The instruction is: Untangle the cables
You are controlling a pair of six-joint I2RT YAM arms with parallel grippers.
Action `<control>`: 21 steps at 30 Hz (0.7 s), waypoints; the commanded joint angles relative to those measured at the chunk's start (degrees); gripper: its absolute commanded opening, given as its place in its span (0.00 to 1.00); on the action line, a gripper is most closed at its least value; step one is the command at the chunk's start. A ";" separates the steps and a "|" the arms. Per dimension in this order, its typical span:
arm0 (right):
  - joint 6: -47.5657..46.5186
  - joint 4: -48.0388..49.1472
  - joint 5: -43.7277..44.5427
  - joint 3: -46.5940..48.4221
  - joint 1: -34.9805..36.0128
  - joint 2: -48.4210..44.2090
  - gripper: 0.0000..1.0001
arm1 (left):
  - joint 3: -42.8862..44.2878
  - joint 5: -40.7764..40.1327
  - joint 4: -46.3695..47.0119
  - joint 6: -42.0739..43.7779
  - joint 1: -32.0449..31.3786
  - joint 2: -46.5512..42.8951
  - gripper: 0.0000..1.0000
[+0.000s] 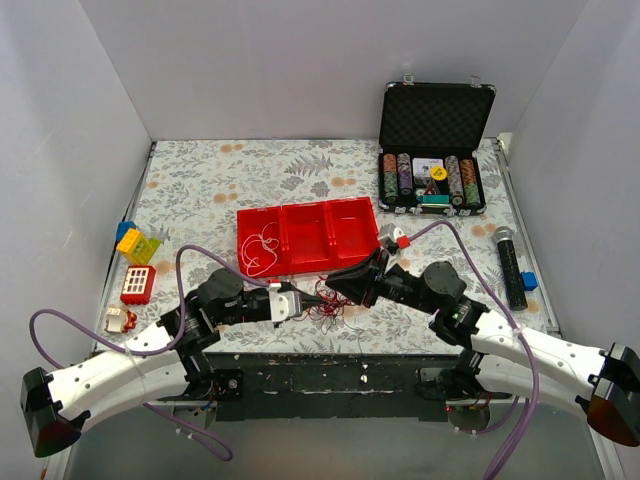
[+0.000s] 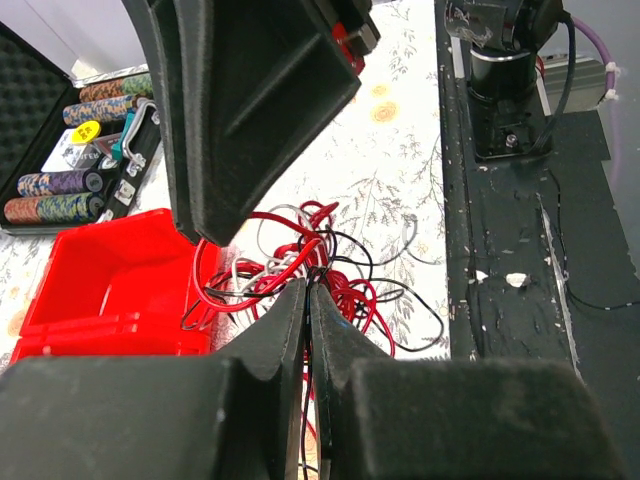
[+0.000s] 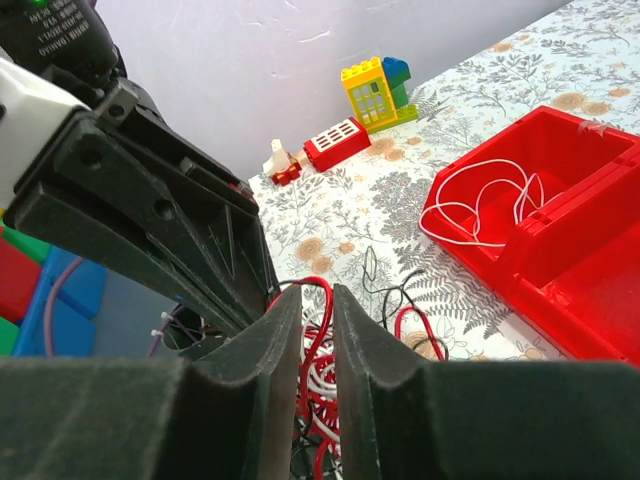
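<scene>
Lower centre of the top view: the tangled red, black and white cables [image 1: 327, 308] hang just below the red tray [image 1: 310, 268]. The left gripper [image 2: 308, 298] is pressed together, pinching strands; the right gripper [image 3: 317, 300] stands narrowly parted over the tangle.

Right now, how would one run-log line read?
left jaws: shut on tangle of thin red, black, white wires | right jaws: slightly open, at tangle

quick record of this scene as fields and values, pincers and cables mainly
left pincer: shut on strands of the tangle
right pincer: slightly open, tips at the tangle
tangle: red, black and white cables held up above the table, near side of the red tray
white cable: lying in the tray's left compartment, top view
status: not yet untangled
</scene>
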 commanded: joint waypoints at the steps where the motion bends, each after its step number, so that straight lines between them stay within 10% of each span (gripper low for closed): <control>1: 1.06 4.74 -1.35 3.04 -0.53 0.90 0.19 | -0.40 0.19 -0.46 1.76 -0.68 -0.48 0.00; 5: 0.98 3.43 -1.70 4.27 -0.53 2.05 0.01 | -0.49 -0.43 -0.46 1.76 -0.86 -0.83 0.00; 17: -5.34 -11.84 1.63 6.82 -0.53 -1.64 0.01 | -1.28 -1.48 -0.28 3.16 -0.86 -2.06 0.00; 21: -6.76 -20.30 4.53 8.84 -0.53 -2.78 0.38 | -1.37 -1.22 -0.89 4.74 -0.94 -2.59 0.00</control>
